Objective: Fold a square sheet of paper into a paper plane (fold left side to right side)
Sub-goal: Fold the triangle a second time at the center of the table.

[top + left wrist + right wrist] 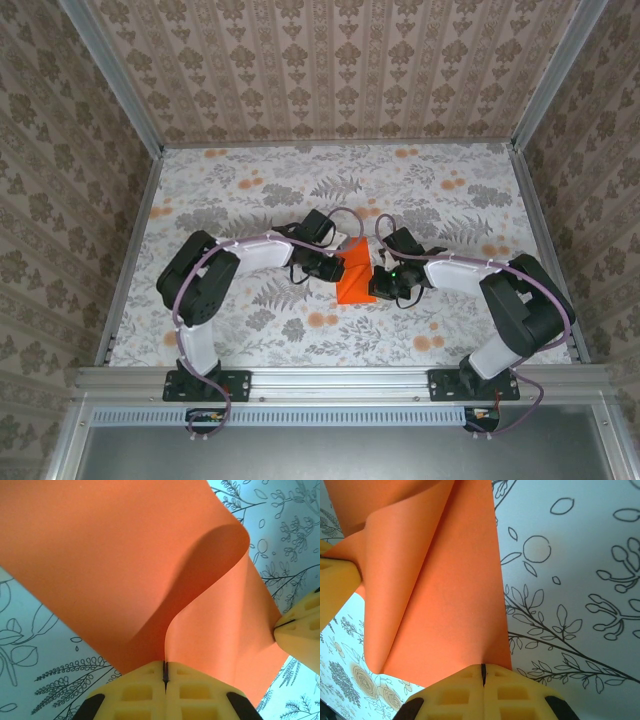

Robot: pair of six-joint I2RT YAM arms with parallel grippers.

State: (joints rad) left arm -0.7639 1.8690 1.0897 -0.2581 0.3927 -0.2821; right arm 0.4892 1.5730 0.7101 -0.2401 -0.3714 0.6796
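The square sheet of paper (355, 278), curled mid-fold, is pinched at opposite edges by left gripper (165, 669) and right gripper (482, 670), flanked equally.

two arms elbowed outward, wrists turned in toward mid-frame
left gripper (334, 264) and right gripper (380, 284) face each other, each with fingers (145, 692) pressed together on an edge of the square sheet of paper (355, 281).
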